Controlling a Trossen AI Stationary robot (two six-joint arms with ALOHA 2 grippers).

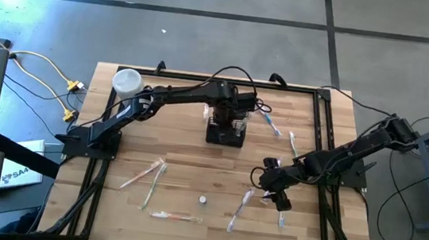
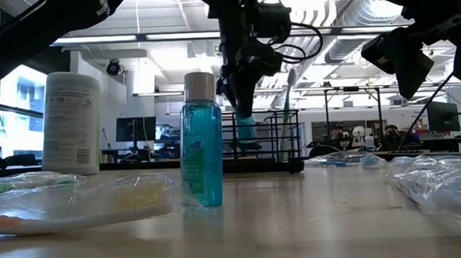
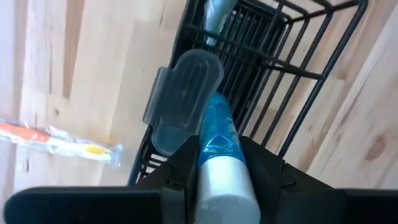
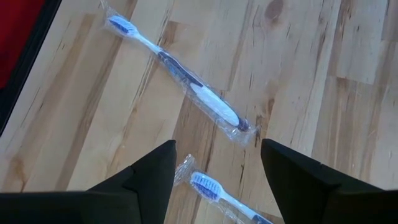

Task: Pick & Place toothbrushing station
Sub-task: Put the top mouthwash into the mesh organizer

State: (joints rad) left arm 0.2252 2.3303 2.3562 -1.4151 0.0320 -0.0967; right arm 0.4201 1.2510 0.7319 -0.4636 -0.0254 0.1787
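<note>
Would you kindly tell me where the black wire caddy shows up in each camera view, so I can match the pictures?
High view: the black wire caddy sits at table centre, under the left hand.
Low view: mid-frame, behind the blue bottle.
Left wrist view: upper right, past the held blue bottle.
Right wrist view: not in it; only wrapped toothbrushes.
Shared landmark: the left hand at the caddy.

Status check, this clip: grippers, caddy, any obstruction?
Left gripper shut on blue bottle above caddy. Right gripper open over wrapped brushes. Nothing blocking.
</note>
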